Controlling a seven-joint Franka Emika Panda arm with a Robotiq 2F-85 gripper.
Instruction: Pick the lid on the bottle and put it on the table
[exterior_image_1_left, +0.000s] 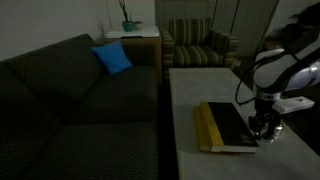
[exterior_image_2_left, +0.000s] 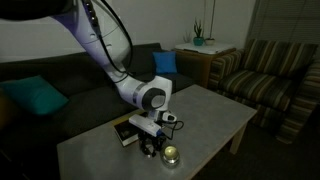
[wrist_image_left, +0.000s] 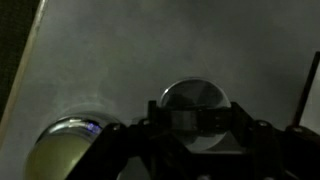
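In the wrist view the small round silvery lid (wrist_image_left: 195, 100) sits between my gripper's (wrist_image_left: 195, 118) two fingers, which press on its sides. It is off the bottle (wrist_image_left: 65, 150), a squat clear container with a yellowish inside at the lower left. In an exterior view the gripper (exterior_image_2_left: 150, 146) is low over the pale table (exterior_image_2_left: 210, 110), right beside the bottle (exterior_image_2_left: 171, 153). In an exterior view the gripper (exterior_image_1_left: 265, 125) hangs just past the book. I cannot tell whether the lid touches the table top (wrist_image_left: 120, 50).
A black book with a yellow spine (exterior_image_1_left: 225, 125) lies on the table (exterior_image_1_left: 190, 100) next to the gripper; it also shows behind the gripper (exterior_image_2_left: 125, 130). A dark sofa (exterior_image_1_left: 80, 100) with a blue cushion (exterior_image_1_left: 112, 58) runs along one side. A striped armchair (exterior_image_2_left: 265, 70) stands beyond the table's end.
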